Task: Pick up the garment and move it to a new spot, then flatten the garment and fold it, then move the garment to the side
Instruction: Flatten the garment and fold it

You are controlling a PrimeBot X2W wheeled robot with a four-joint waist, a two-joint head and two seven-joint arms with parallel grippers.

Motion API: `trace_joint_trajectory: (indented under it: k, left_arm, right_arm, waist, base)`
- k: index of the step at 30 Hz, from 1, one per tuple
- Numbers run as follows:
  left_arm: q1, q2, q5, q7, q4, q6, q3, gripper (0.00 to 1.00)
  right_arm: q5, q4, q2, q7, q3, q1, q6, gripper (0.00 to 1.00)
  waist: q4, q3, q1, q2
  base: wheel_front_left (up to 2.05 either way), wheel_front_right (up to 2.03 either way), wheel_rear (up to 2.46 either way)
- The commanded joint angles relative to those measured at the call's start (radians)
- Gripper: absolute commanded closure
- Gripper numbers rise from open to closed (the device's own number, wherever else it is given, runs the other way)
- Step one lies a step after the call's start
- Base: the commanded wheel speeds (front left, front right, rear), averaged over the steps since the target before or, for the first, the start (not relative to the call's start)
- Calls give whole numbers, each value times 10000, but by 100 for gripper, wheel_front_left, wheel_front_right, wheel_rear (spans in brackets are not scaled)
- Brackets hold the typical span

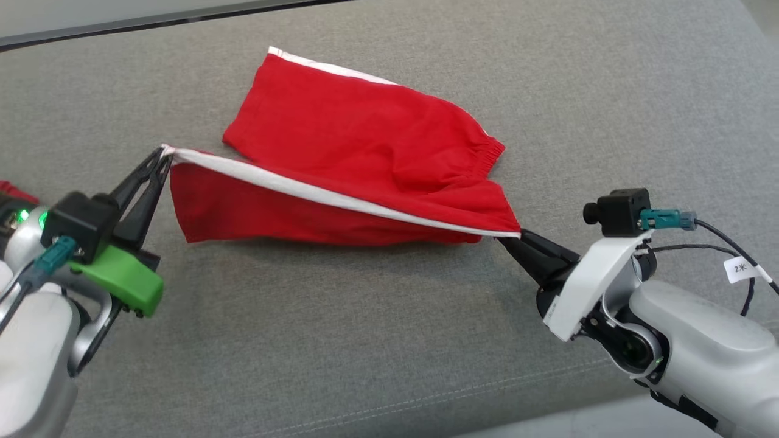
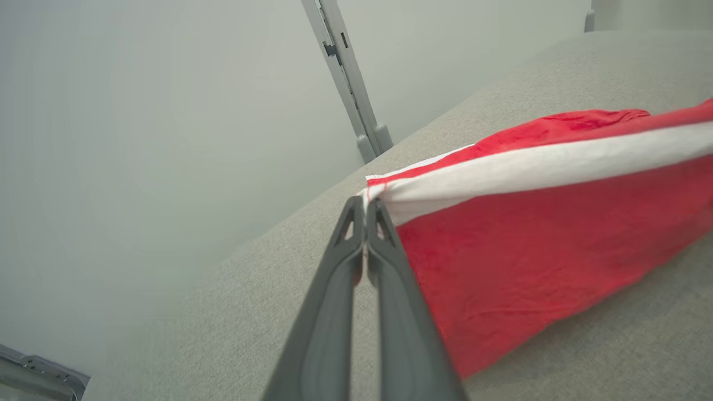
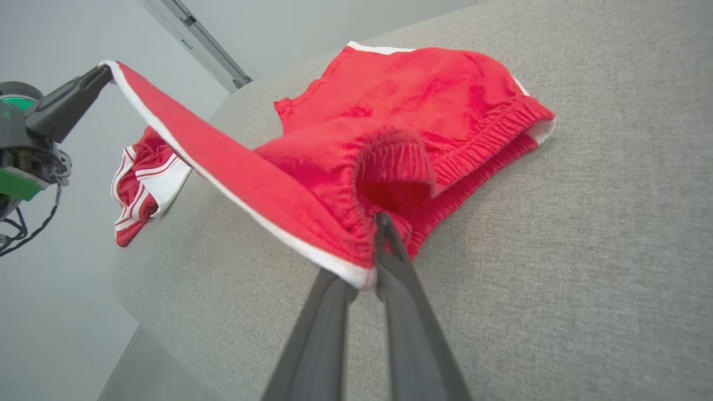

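Note:
The garment (image 1: 365,140) is a pair of red shorts with white side stripes, lying on the grey cushion (image 1: 389,340). Its near leg is lifted and stretched taut between my two grippers. My left gripper (image 1: 164,155) is shut on the hem corner at the left; in the left wrist view the shut fingertips pinch the white stripe (image 2: 535,164) of the garment (image 2: 529,262). My right gripper (image 1: 510,238) is shut on the waistband end at the right; in the right wrist view the garment (image 3: 390,122) bunches over its fingers (image 3: 406,323). The far leg rests flat on the cushion.
A second red and white cloth (image 3: 142,189) lies at the cushion's left edge, beside my left arm (image 3: 33,139). The cushion's front edge (image 1: 548,420) runs near my right arm. A grey rail (image 2: 348,78) stands behind against the pale wall.

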Motion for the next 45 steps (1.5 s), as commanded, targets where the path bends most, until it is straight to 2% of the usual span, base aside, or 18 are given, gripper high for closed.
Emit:
trace_joint_trajectory:
  k: [1,6,23,36,45]
  left_arm:
    - [-557,318,-196,158,47,-3,-325,100]
    - [-2082,907,-957,514,359,-7,-1530,100]
    - [-6651,2209,-2572,1171,2427,3,-4622,100]
    - [-8864,2057,-3703,1471,4184,7,-6804,100]
    - [-9466,1944,-4287,1018,5257,7,-7912,100]
  right_arm:
    - [4,91,156,-87,-117,-163,-16,100]
    - [-24,350,630,-84,-247,-593,-16,100]
    - [322,1373,2222,-317,-333,-2516,-16,100]
    - [1064,3015,3401,2,-86,-4125,-16,100]
    - [1511,3670,4106,-105,218,-4612,-14,100]
  waist:
    - [-537,529,1,0]
    - [-926,1005,1,0]
    - [-2008,2266,1,0]
    - [-2672,3034,1,0]
    - [-3070,3398,1,0]
  base:
    - [0,0,0]
    - [0,0,0]
    - [0,0,0]
    - [0,0,0]
    - [0,0,0]
